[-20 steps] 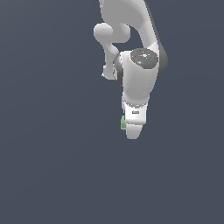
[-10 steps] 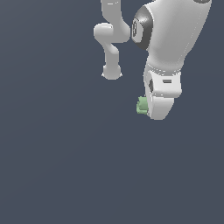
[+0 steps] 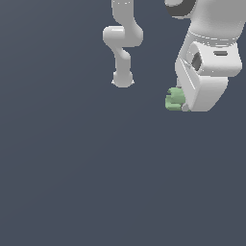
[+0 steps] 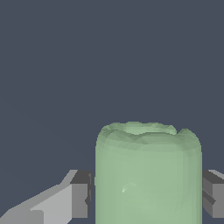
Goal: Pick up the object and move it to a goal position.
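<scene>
**Green block clamped in the gripper**

Dark slate-grey ground fills both views, flat and unmarked. In the exterior view the white gripper (image 3: pixel 181 106) hangs near the upper part of the exterior view's right, and the object (image 3: pixel 175 98), a small pale green block with lumpy edges, protrudes from its lower tip toward the exterior view's left. The wrist view shows the object (image 4: pixel 148 175) wedged between the two grey fingers (image 4: pixel 79 199), which press against its opposite sides, closed onto it.
</scene>
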